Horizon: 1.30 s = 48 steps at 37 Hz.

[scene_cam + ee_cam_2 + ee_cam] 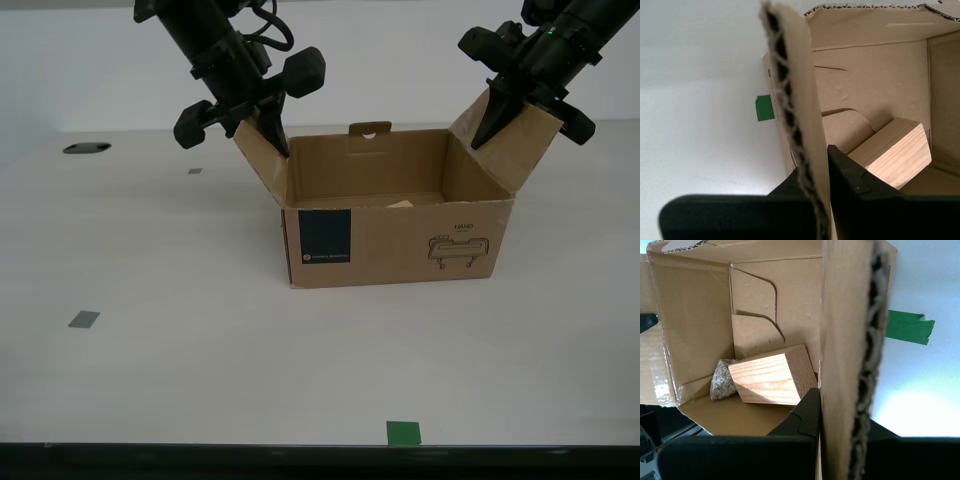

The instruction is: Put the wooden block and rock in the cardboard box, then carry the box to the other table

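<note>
Green tape square (403, 432) at the near edge of a smooth, pale surface (200, 380). Box (400, 250) standing farther back, near the middle, open-topped. Block (772, 380) lying on the box floor, rock (722, 380) touching its end in a corner.

My first claw (840, 430) clamped on one side flap (845, 340); my second claw (815, 180) clamped on the other flap (795, 100). Both loaded, so carrying judged to be the step in hand; the other table not in view.

Likely faults: a flap creasing or tearing at its fold under the full load; thin cardboard slipping from the jaws; uneven lifting tipping the box, so that the block slides and shifts the weight.

Two grey squares (84, 319) on the left and a dark oval opening (87, 148) at far left. Plain white wall (400, 60) behind.
</note>
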Tool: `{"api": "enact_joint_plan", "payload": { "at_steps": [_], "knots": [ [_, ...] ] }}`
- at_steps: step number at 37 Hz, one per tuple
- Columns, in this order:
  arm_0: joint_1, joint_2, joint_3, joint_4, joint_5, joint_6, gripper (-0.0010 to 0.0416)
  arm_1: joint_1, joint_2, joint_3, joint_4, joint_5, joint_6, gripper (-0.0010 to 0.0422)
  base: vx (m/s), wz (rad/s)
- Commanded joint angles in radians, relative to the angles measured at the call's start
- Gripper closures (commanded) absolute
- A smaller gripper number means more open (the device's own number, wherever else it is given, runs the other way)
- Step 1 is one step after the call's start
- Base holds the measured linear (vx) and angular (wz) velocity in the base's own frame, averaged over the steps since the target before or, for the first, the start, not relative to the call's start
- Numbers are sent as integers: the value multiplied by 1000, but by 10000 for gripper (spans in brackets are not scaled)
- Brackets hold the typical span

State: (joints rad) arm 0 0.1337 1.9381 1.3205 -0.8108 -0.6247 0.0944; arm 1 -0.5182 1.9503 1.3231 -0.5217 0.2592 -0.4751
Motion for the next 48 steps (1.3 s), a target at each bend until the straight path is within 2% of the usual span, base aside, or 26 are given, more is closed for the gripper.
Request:
{"api": "enact_joint_plan", "payload": {
  "at_steps": [1,4,22,29,36,48],
  "knots": [
    [0,-6,1,-3,-4,4,406,-1,7,-2,-23,-16,-7,413,0,0],
    [0,-18,1,-3,-4,7,406,-1,7,6,-38,-2,-7,415,0,0],
    [5,-108,1,-5,-3,31,406,-6,-86,40,-45,1,1,414,0,0],
    [6,-149,1,-20,-3,48,406,-7,-130,36,-48,48,0,414,0,0],
    [6,-202,1,-40,-4,59,406,-7,-185,34,-81,48,0,414,-10,-3],
    [7,-265,1,-83,-3,65,406,-12,-230,38,-123,48,-40,414,-46,-4]
  ]
}}
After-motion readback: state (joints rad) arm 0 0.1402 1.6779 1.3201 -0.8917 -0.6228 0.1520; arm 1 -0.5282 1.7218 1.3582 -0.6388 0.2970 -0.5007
